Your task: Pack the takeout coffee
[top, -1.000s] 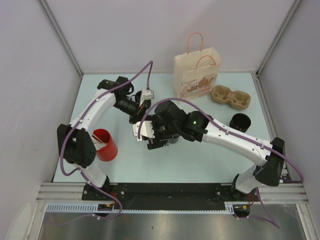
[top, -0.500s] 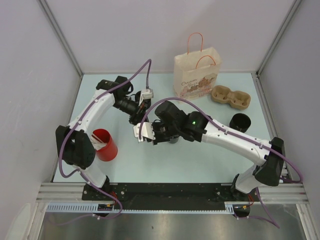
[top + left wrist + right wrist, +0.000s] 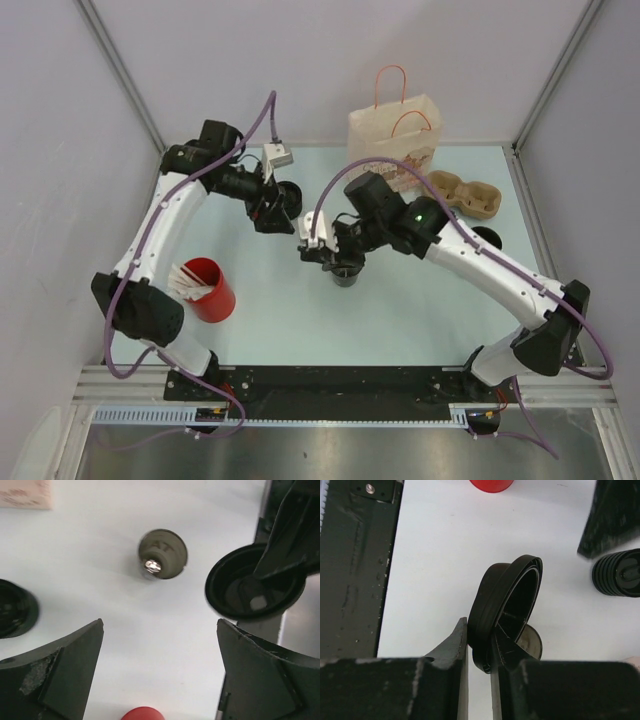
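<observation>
- The lid point(image 3: 507, 605) was pinched by its rim in the right gripper point(image 3: 480, 636) and stood almost on edge, its hollow side facing sideways rather than down
- The cup point(image 3: 346, 276) stood upright about the middle of the table point(image 3: 400, 320), a little toward the near edge
- From the right wrist, the cup's greyish top showed just past the lid's lower edge, so the lid hung above it and off-centre; whether the two touched could not be told
- To seat the lid well, the wrist would probably need to roll until the lid lay level, hollow side down, and then centre it over the cup's rim before lowering
- Pressing from a tilt could catch one side and tip the cup, which nothing held
- The fingers on the rim might keep that part from snapping down, so letting go and pressing from above looked a sensible finish
- The left gripper point(image 3: 160, 625) stood with jaws wide apart and held nothing, on the far-left side of the cup and apart from it; it looked free to steady the cup
- The cup carrier point(image 3: 463, 195) and paper bag point(image 3: 395, 150) stood along the far edge toward the right corner
- A second dark cup point(image 3: 488, 236) sat near the right edge, partly behind the right arm, so it could be brushed on the way to the carrier
- A red cup point(image 3: 208, 292) holding white sticks stood near the left edge, well apart from the work
</observation>
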Motion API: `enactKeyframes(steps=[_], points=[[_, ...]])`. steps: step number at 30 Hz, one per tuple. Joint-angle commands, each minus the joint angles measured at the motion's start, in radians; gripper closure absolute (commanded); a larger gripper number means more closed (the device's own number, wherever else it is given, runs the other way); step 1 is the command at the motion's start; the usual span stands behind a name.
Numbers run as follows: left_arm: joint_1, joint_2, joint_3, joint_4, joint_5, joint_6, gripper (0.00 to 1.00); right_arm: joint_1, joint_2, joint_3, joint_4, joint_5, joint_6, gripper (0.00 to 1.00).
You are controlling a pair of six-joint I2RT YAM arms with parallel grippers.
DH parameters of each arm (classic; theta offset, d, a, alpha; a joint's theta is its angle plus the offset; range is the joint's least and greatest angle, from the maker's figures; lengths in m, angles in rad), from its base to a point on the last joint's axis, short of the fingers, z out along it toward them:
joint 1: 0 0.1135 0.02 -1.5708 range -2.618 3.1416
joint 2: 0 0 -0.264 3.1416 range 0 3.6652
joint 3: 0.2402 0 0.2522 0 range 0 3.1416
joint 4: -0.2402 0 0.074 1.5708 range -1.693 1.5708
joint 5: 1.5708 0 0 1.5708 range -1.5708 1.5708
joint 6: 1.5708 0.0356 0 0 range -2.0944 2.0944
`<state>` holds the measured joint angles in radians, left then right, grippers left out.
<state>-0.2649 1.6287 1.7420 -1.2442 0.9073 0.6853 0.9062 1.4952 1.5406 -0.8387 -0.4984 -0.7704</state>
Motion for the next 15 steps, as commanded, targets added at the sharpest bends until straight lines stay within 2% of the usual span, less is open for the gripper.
enactKeyframes(steps=[1,6,11,15], points=[[0.026,-0.124,0.014,0.134,-0.057,-0.018,0.01,-0.096,-0.038,0.101,-0.129,-0.205,0.008,1.00],[0.021,-0.170,-0.004,0.071,0.043,0.115,0.01,-0.226,0.008,0.124,-0.232,-0.405,-0.033,1.00],[-0.003,-0.176,-0.027,-0.012,0.179,0.264,0.01,-0.263,0.089,0.170,-0.393,-0.555,-0.122,1.00],[-0.071,-0.144,-0.042,-0.044,0.203,0.309,0.00,-0.265,0.125,0.184,-0.457,-0.597,-0.174,1.00]])
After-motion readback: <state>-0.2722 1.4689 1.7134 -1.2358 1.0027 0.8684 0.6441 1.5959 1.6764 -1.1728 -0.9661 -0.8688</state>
